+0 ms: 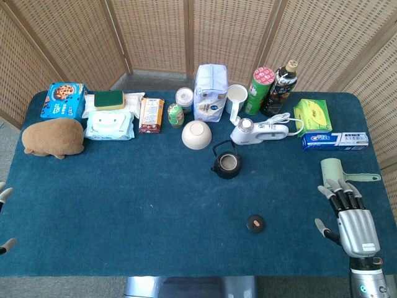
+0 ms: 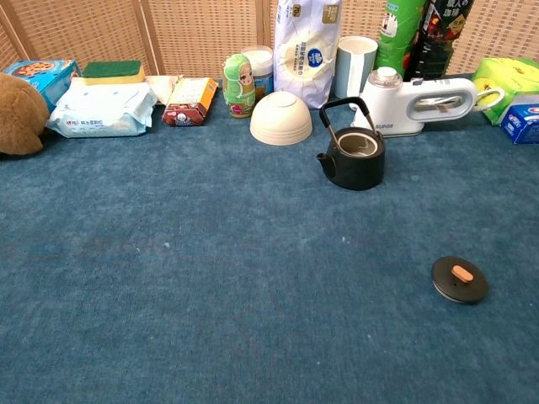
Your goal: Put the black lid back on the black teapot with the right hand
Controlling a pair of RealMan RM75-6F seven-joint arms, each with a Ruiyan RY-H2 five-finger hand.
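Right hand: mine, fingers spread, holding nothing. Small round black lid with tan knob: flat on cloth, slightly to my right. Black cast-iron teapot: open, beyond lid. Risk: tiny knob slips my grasp; upright handle blocks seating.

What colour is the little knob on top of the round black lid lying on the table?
Orange-tan, on the round black lid; clearest in the chest view.
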